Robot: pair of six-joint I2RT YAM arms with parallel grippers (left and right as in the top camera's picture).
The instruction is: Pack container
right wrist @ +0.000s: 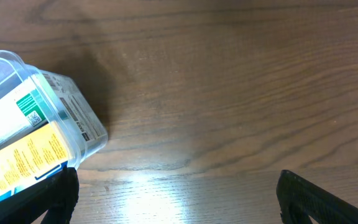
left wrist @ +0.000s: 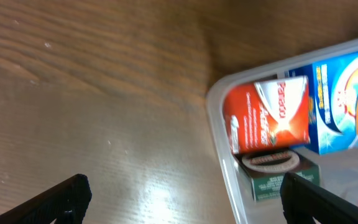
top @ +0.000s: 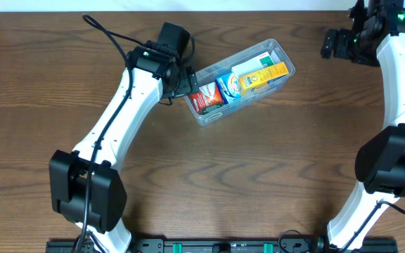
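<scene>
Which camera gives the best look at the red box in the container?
Left wrist: the red box sits close and large inside the container. Overhead shows it small. Right wrist shows only the container's far end, not the box.

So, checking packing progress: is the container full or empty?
Mostly full: the container holds a red box, blue box and yellow box.

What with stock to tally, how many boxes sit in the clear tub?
5 in the container: red box at one end, green box beneath it, blue box mid-tub, yellow box and white box beyond. More may hide underneath.
</scene>
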